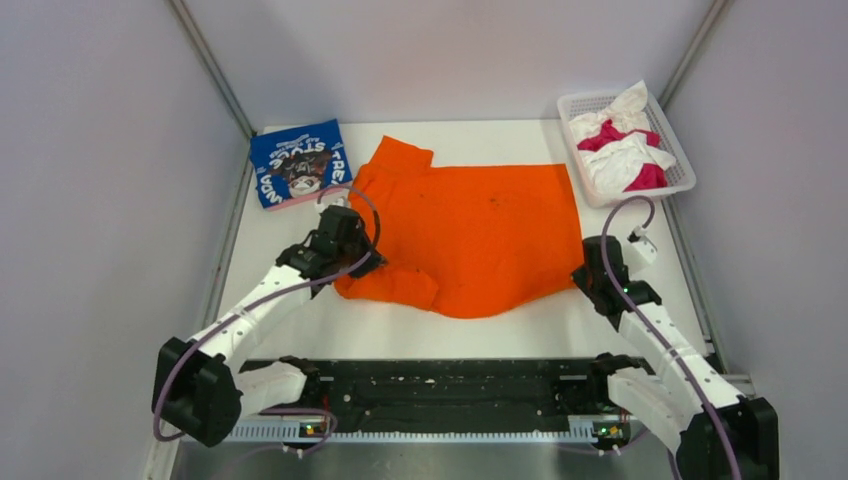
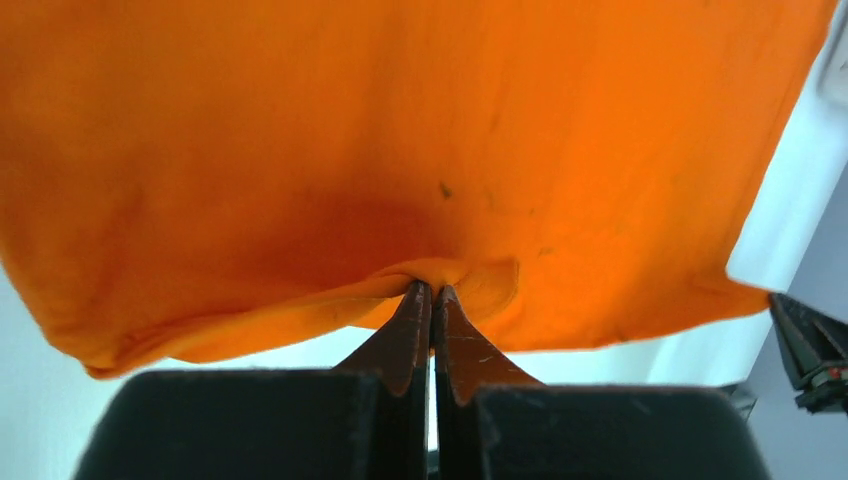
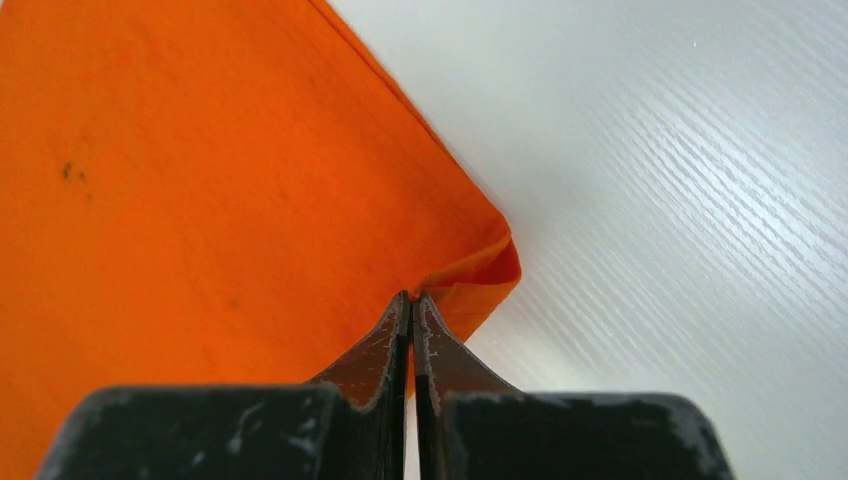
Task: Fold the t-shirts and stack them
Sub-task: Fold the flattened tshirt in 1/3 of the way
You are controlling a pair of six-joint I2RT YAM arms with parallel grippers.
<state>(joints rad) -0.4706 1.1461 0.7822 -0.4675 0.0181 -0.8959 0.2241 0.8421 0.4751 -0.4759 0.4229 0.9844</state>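
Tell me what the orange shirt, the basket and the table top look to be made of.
Orange shirt: soft matte cloth, likely cotton; it wrinkles and puckers where the left claw pinches it.
Basket: white plastic, apparently moulded; open lattice walls.
Table top: white, smooth, faintly glossy with fine streaks, perhaps laminate or painted board.

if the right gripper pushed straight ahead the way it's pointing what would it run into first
The orange t-shirt: the right gripper already has its jaws shut on the shirt's corner, and that cloth lies directly ahead. Beyond the cloth's edge, probably only table.
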